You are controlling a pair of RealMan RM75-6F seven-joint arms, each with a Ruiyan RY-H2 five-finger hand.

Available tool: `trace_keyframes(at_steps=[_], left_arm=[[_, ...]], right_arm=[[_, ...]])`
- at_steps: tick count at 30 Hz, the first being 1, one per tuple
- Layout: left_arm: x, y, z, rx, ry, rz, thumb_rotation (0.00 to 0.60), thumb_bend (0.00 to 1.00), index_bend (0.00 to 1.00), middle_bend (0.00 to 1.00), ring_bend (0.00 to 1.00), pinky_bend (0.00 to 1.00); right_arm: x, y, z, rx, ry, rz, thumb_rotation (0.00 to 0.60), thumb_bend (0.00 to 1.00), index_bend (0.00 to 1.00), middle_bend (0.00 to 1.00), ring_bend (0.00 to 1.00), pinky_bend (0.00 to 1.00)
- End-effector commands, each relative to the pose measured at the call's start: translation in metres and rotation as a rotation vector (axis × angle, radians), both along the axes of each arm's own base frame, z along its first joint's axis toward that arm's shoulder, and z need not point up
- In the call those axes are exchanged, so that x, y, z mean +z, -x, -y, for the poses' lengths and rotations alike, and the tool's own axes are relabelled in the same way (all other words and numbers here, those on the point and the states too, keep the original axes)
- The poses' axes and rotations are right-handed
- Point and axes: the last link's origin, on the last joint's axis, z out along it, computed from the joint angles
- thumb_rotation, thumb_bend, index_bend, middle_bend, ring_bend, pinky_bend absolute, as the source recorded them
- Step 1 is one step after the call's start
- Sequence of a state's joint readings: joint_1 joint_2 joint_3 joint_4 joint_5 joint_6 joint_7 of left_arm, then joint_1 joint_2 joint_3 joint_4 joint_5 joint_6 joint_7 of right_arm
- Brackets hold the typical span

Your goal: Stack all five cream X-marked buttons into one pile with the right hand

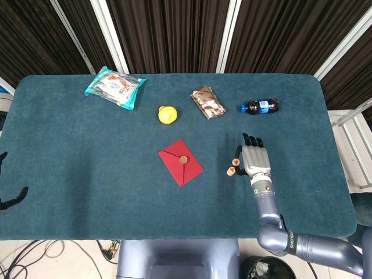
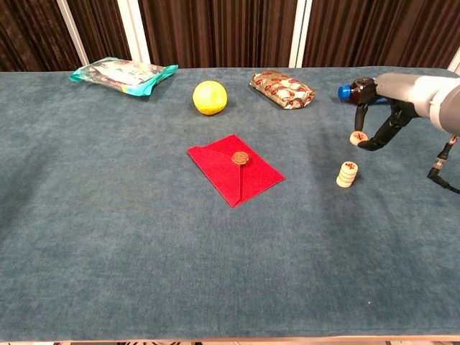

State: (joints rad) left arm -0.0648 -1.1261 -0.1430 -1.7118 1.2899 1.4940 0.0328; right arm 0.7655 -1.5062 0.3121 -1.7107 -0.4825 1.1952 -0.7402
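1. Nearest, the right hand (image 1: pixel 257 161) hangs over the tabletop (image 1: pixel 87 174) right of centre, toward the near edge, its arm (image 1: pixel 273 226) coming in over that edge; in the chest view it (image 2: pixel 379 129) pinches one cream button (image 2: pixel 357 136) at its fingertips, off the cloth.
2. One stack (image 2: pixel 347 174) of cream X-marked buttons stands upright on the cloth just below and left of the held button, apart from it; the stack's count cannot be told for sure from either view. In the head view the stack (image 1: pixel 231 171) sits just left of the hand, with the held button (image 1: pixel 236 161) close beside it.
3. The left hand (image 1: pixel 11 197) shows only as dark fingertips at the frame's left edge, over the tabletop's near left part; whether it is spread or curled I cannot tell.
4. One red envelope (image 1: pixel 181 161) lies flat near the tabletop's centre, set diamond-wise, with a round brown clasp (image 1: pixel 183 159).
5. One yellow ball (image 1: pixel 167 114), or a lemon, lies beyond the envelope.
6. One crinkled brown snack pack (image 1: pixel 208 102) lies right of the ball, toward the far edge.
7. One small dark bottle (image 1: pixel 261 106) with a blue label and cap lies on its side further right.
8. One teal-edged bag (image 1: pixel 115 87) lies near the far left corner.
9. The tabletop is covered with dark teal cloth; behind it hang dark pleated curtains (image 1: pixel 174 35) crossed by white slanted bars (image 1: pixel 107 32).
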Motion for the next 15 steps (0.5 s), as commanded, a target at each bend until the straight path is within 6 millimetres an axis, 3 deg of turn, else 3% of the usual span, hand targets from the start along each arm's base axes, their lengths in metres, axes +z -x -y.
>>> trace_keyframes(at_steps=[1,15], left_arm=[[0.000,0.000,0.000,0.001,0.000,0.001,0.600,0.23,0.10,0.00,0.00,0.00],[-0.001,0.000,0.000,0.002,0.003,-0.001,0.600,0.23,0.10,0.00,0.00,0.00]], right_arm=[[-0.004,0.001,-0.002,0.008,-0.010,-0.005,0.600,0.40,0.57,0.00,0.00,0.00],[-0.018,0.005,-0.006,0.004,-0.039,-0.008,0.600,0.40,0.57,0.00,0.00,0.00]])
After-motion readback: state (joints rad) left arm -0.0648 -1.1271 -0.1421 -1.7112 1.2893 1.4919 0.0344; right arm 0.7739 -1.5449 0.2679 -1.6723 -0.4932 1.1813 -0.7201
